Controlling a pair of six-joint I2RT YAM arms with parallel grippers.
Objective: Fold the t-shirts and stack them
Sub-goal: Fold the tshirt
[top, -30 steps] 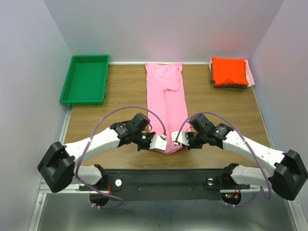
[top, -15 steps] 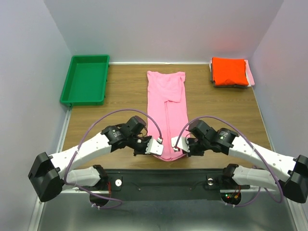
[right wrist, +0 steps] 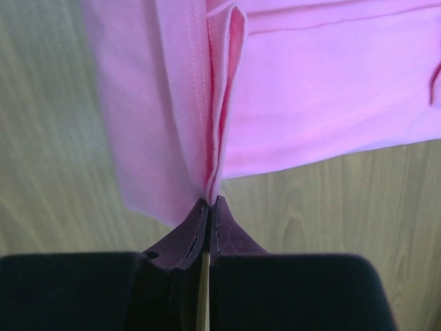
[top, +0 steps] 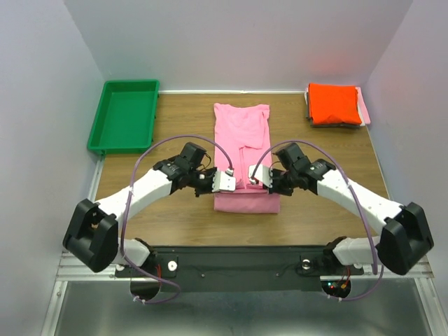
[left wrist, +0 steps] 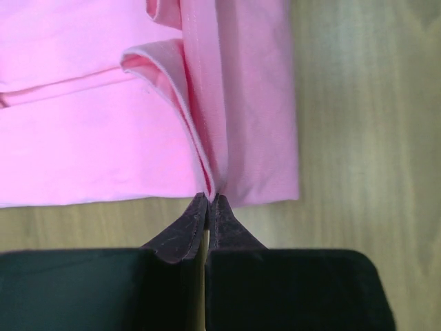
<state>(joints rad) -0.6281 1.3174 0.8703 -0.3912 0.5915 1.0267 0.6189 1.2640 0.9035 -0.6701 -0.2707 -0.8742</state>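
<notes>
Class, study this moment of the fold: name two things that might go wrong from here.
1. The left tool and right tool each pinch only a thin edge of the pink shirt; it may slip free.
2. If one tool leads, the fold may land skewed.

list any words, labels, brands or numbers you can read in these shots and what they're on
No readable text in any view.
pink t-shirt: plain fabric, no print or tag lettering showing.
orange-red t-shirt: plain, no print showing.
green tray: no label or number visible.
</notes>
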